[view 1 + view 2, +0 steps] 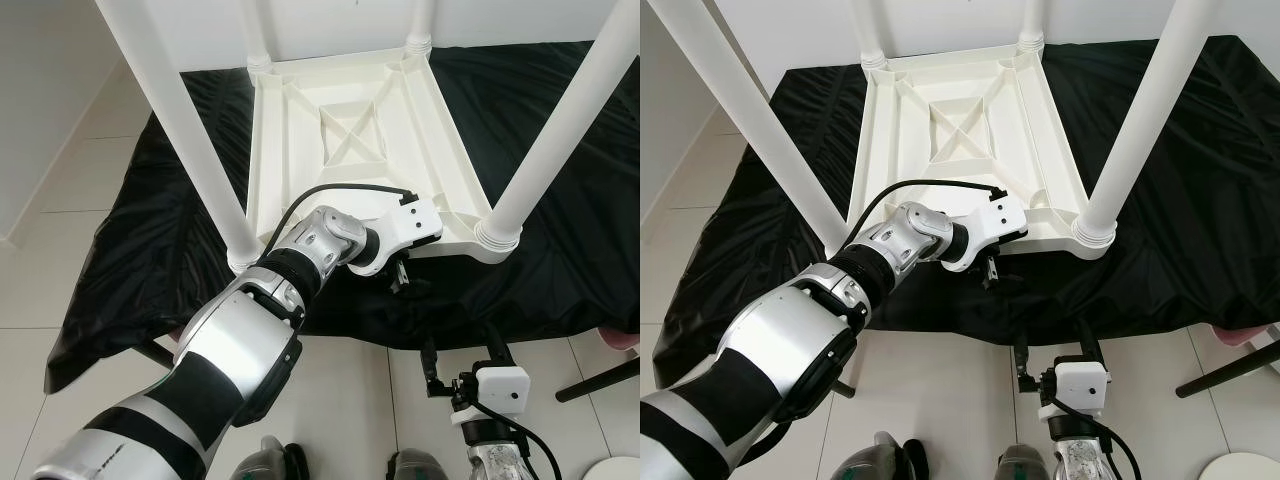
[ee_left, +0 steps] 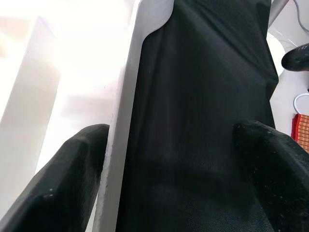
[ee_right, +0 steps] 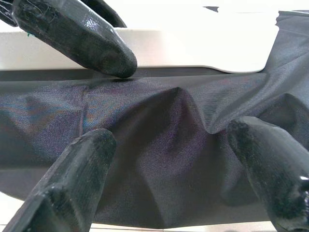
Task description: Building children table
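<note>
A white plastic children's table (image 1: 350,140) lies upside down on a black cloth (image 1: 150,230), its legs pointing up. The near left leg (image 1: 190,130) and near right leg (image 1: 560,130) rise on either side of my view. My left arm reaches across to the table's near edge, and my left gripper (image 1: 403,278) is open there by the near right corner. In the left wrist view the white rim (image 2: 123,121) runs between the fingers, close to one finger (image 2: 67,183). My right gripper (image 1: 463,360) is open lower down, in front of the cloth's hanging edge (image 3: 159,145).
The cloth covers a low platform on a pale tiled floor (image 1: 60,200). A black bar (image 1: 600,380) and a pink object (image 1: 620,340) sit at the right edge. A white wall (image 1: 40,90) runs along the left.
</note>
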